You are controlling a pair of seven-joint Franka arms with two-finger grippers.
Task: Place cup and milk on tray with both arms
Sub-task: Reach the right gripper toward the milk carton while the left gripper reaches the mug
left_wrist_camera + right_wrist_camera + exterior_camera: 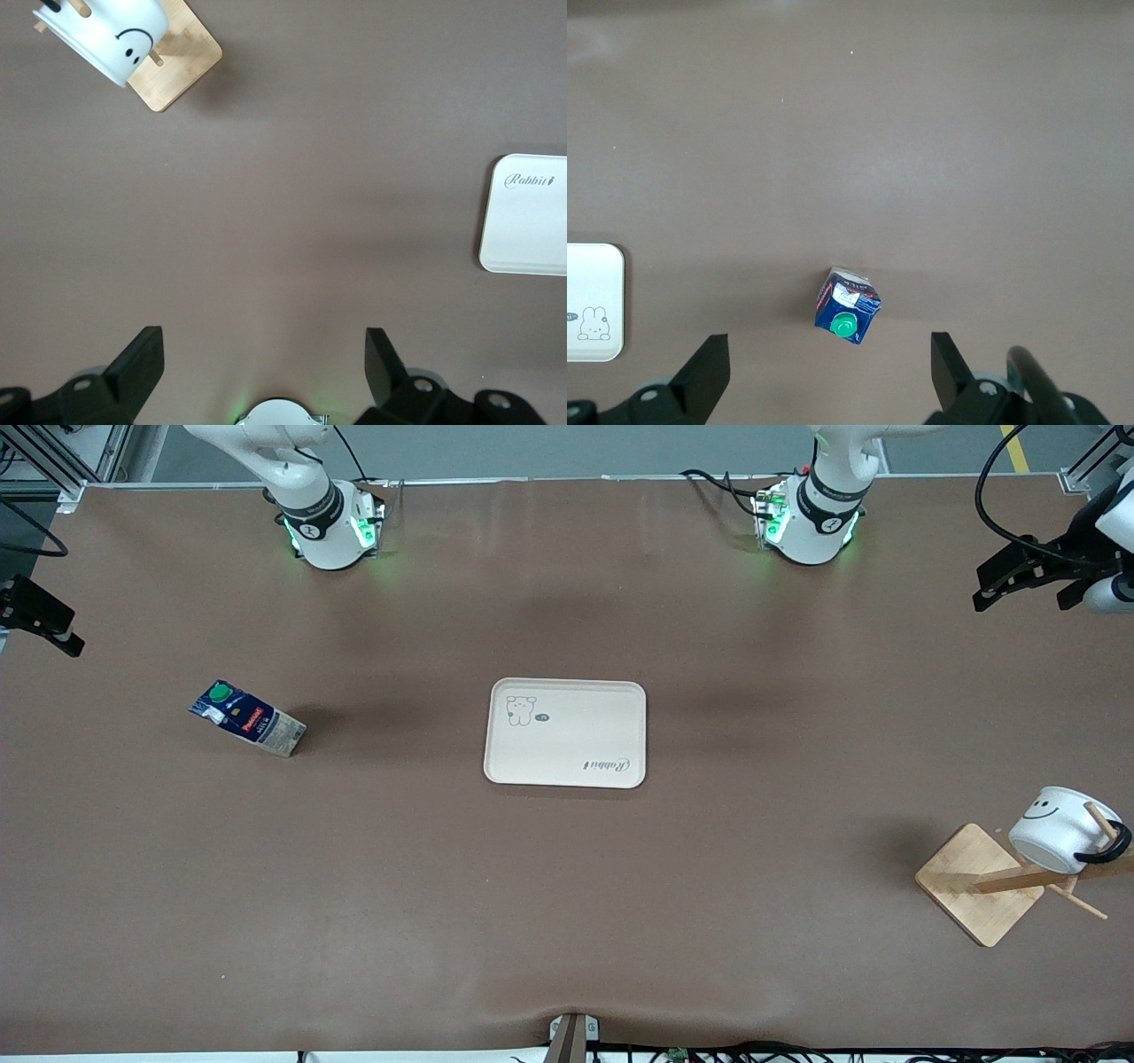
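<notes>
The cream tray (567,740) lies flat mid-table with nothing on it. The dark-blue milk (248,717) with its green cap stands toward the right arm's end of the table. The white cup (1054,828) with a smiley face hangs by its black handle on a wooden rack, toward the left arm's end and nearer to the front camera than the tray. My left gripper (264,354) is open, high over bare table, with the cup (115,35) and tray (527,230) far off. My right gripper (830,354) is open, high above the milk (848,305), holding nothing.
The wooden rack has a square base (974,881) and slanted pegs that stick out past the cup. Brown table surface lies between the tray and both objects. The arms' bases (332,531) glow green at the table's edge farthest from the front camera.
</notes>
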